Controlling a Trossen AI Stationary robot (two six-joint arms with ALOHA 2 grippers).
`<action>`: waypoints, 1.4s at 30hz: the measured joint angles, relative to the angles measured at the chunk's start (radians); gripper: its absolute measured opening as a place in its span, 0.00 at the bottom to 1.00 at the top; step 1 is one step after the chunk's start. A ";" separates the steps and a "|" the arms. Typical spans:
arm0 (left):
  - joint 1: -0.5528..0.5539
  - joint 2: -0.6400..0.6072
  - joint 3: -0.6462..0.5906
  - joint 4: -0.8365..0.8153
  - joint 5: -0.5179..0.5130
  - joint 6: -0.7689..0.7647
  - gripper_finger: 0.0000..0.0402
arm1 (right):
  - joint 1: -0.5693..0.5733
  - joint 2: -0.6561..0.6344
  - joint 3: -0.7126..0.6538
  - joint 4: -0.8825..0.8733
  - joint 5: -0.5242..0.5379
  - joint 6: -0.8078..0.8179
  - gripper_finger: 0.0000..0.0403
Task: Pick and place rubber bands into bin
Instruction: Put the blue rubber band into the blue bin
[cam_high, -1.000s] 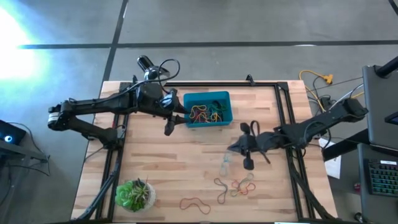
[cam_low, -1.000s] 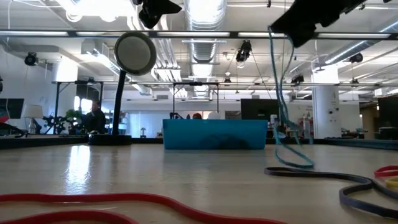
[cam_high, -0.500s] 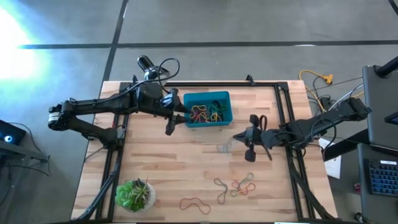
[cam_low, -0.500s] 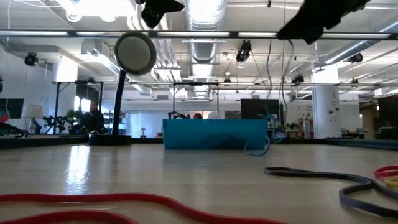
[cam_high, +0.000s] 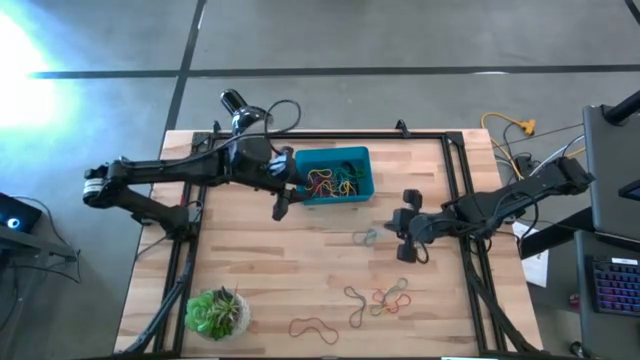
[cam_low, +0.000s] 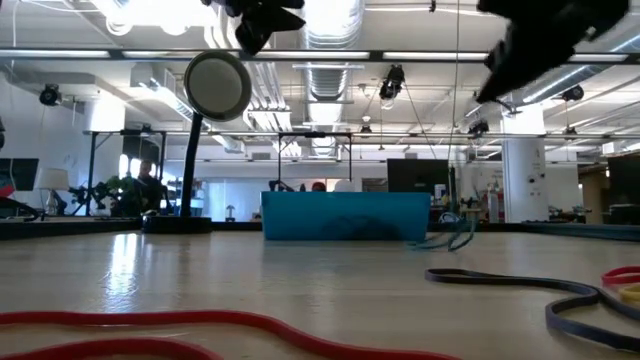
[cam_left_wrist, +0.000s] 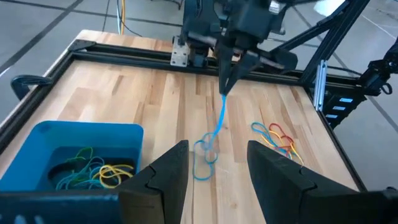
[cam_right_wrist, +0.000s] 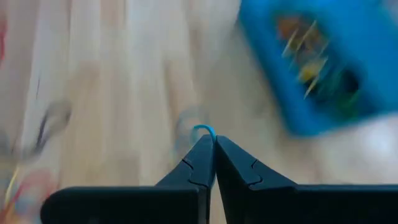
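My right gripper (cam_high: 396, 232) is over the middle of the table, near side of the teal-blue bin (cam_high: 335, 175), shut on a light-blue rubber band (cam_left_wrist: 214, 127). In the right wrist view the shut gripper (cam_right_wrist: 213, 146) shows a short blue loop (cam_right_wrist: 204, 129) past its tips. The bin holds several coloured bands (cam_left_wrist: 93, 171). My left gripper (cam_high: 282, 205) hovers open by the bin's left near corner, and its own view shows the gap (cam_left_wrist: 217, 149). More bands (cam_high: 380, 297) and a red one (cam_high: 313, 327) lie flat near the table's near edge. My right gripper pinches the blue band's upper end (cam_left_wrist: 222, 94) between its two fingertips (cam_left_wrist: 226, 78), coming from above and pointing down. The band hangs stretched out long below the fingers. Its lower loop (cam_left_wrist: 204, 163) lies on the wood in front of the bin.
A potted plant (cam_high: 215, 312) stands at the near left corner. A lamp (cam_high: 235, 100) with a round head (cam_low: 218, 85) stands at the far left. A black frame (cam_high: 455, 190) runs along the table's edges. Bare wood lies between the bin and the loose bands.
My right gripper has come down and moved toward the far edge and the bin, carrying the blue band. The band's lower end has been dragged from beside the loose bands to just in front of the bin. My left gripper has shifted slightly toward the right.
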 joint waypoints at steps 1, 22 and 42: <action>-0.003 0.008 0.000 0.003 0.000 0.000 0.37 | 0.000 0.006 -0.003 -0.041 -0.035 0.028 0.02; -0.024 0.096 0.003 0.012 0.002 0.003 0.37 | 0.081 0.031 -0.194 0.141 -0.601 0.204 0.04; -0.028 0.096 0.004 0.032 0.001 -0.001 0.37 | 0.056 0.065 -0.226 0.195 -0.158 0.233 0.32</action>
